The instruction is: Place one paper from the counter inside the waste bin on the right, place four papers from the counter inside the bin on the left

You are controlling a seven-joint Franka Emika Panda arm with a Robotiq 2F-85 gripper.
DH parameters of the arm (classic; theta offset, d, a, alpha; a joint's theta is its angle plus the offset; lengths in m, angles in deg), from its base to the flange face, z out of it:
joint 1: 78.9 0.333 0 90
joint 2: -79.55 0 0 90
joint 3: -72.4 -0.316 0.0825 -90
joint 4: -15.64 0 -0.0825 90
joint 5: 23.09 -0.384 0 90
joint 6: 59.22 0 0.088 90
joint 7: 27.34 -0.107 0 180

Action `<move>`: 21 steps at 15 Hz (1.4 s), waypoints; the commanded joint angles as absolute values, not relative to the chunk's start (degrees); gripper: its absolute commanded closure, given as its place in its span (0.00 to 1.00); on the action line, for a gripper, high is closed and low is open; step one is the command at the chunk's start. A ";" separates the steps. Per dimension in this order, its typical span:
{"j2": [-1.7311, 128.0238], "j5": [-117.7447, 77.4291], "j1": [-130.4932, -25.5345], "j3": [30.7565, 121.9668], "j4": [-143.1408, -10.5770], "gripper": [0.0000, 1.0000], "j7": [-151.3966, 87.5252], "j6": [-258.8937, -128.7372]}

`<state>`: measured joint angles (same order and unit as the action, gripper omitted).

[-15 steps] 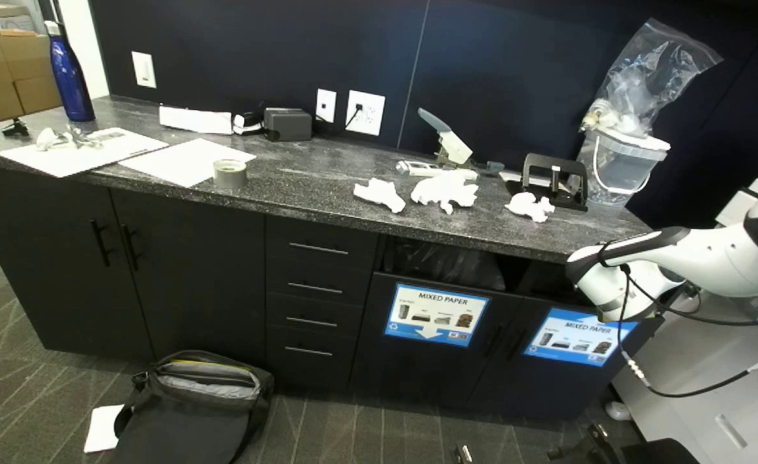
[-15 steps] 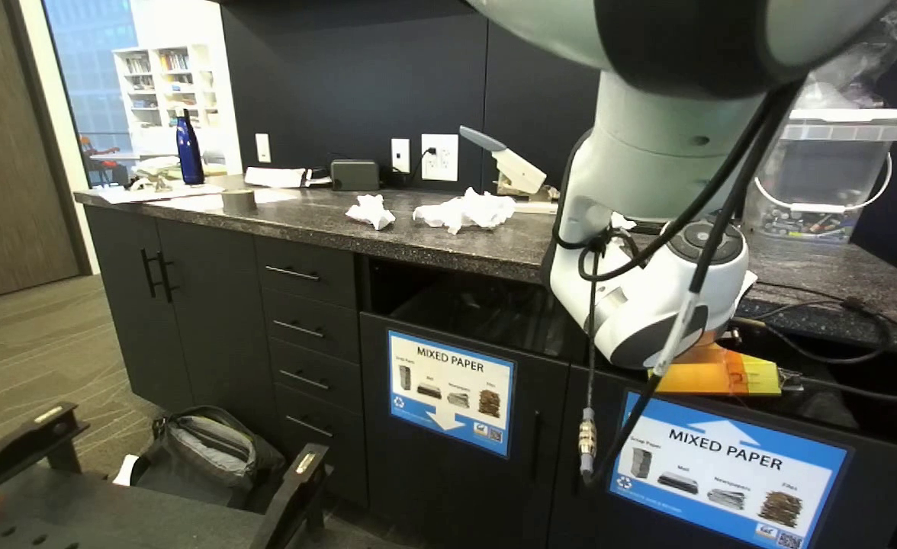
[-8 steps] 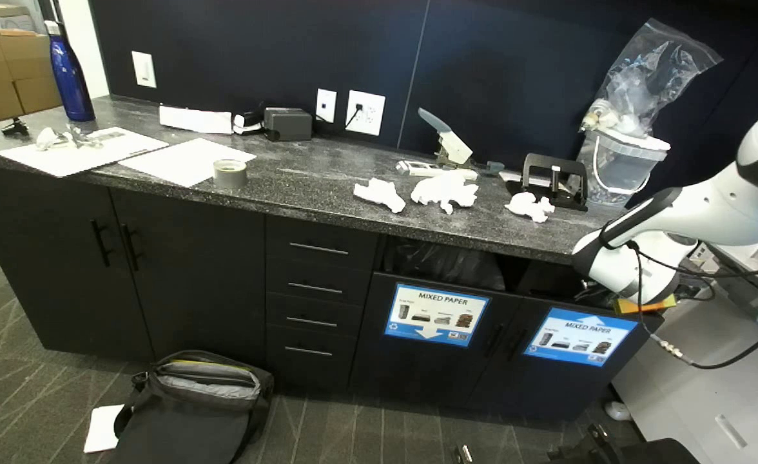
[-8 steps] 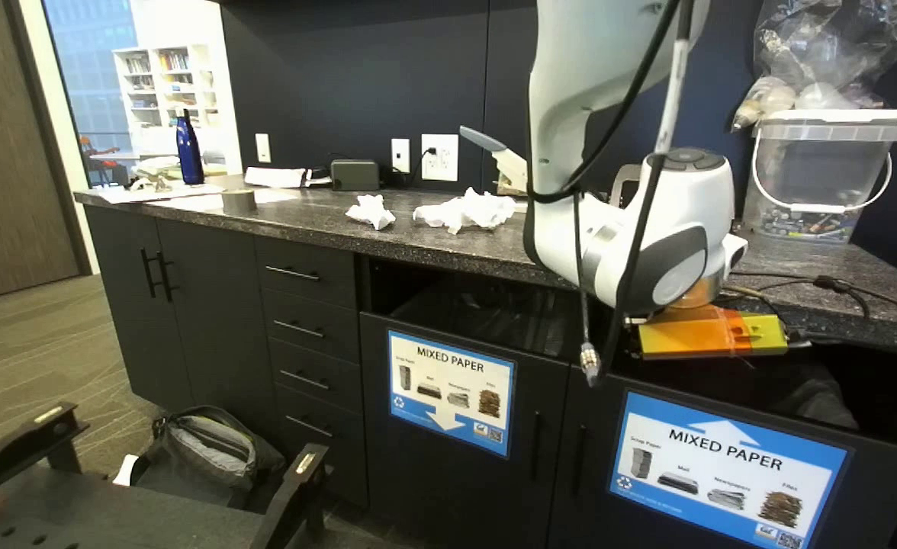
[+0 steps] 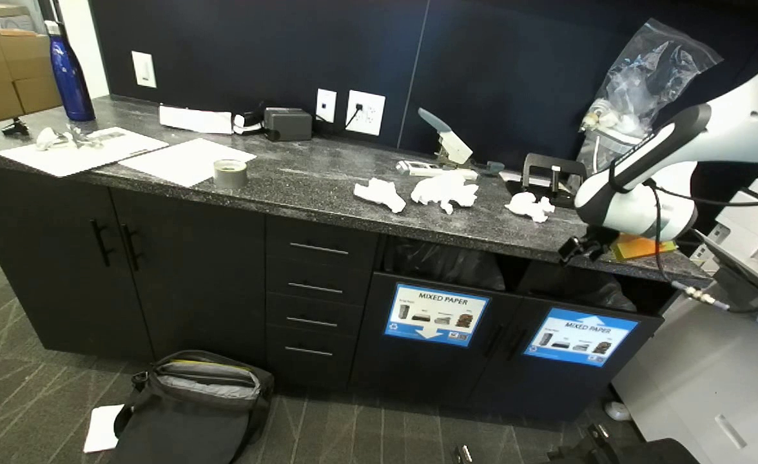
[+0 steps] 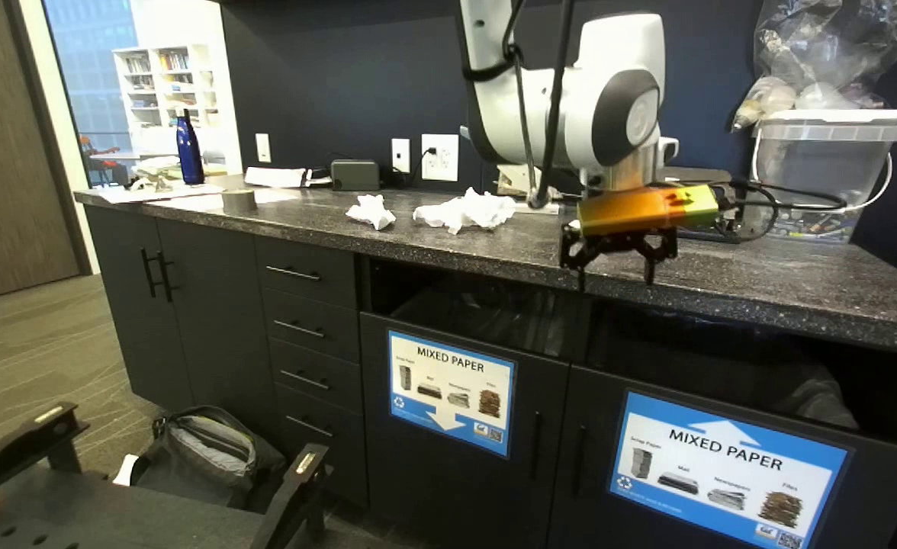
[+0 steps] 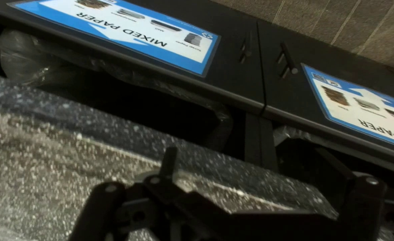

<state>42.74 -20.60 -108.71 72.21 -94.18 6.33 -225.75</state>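
Crumpled white papers lie on the counter: a left one, a larger middle clump and a small right one. I cannot tell if the clump is one paper or more. The left paper and clump also show in an exterior view, where the arm hides the small one. My gripper is open and empty, pointing down by the counter's front edge; it also shows in the wrist view. Below are the bag-lined left bin and right bin. Their inside is dark.
A hole punch and a stapler stand behind the papers. A clear bucket is at the right end. A tape roll, flat sheets and a blue bottle are at the left. The counter edge overhangs the bins.
The arm has risen from the right bin's opening to counter height and moved back toward the wall. The gripper, hidden before, now shows with fingers apart. The papers on the counter have not moved.
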 commanded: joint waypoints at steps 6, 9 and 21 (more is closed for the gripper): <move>47.29 -15.51 -95.99 78.32 -86.67 0.00 -5.30 -215.75; 41.49 -14.86 -93.19 80.30 -77.91 0.00 -10.89 -214.19; 25.28 -11.74 -93.00 80.46 -49.56 0.00 -8.33 -202.28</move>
